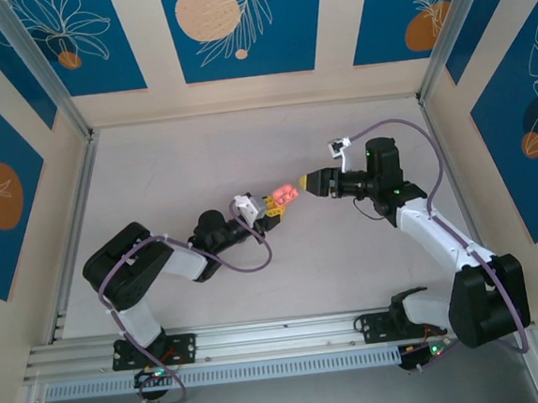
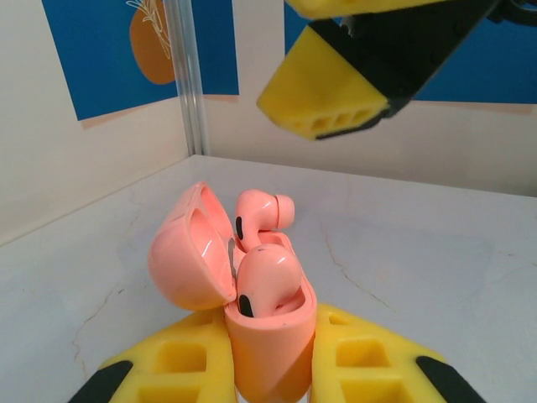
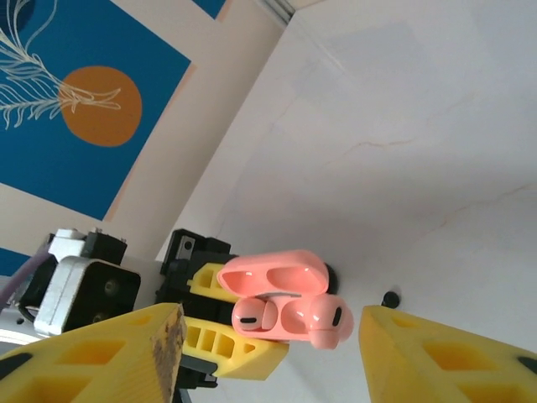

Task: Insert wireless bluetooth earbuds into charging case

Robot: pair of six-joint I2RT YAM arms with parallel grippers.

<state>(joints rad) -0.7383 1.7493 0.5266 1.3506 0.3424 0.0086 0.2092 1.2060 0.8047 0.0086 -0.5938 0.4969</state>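
1. Found the pink charging case clamped at its base between the fingers of the left gripper, apparently raised off the table, with its lid hinged open to one side.
2. Saw only one pink earbud sitting in its well in the case. Near earbud sunk low. Far earbud standing taller above the case rim, turned outward and not in its well.
3. Noted the right gripper just beside and above the case, jaws released and spread wide, grasping nothing, touching neither case nor earbuds.
4. Judged the insertion half done. Left to do: turning the taller earbud and setting it into its well, and perhaps shutting the lid over both.
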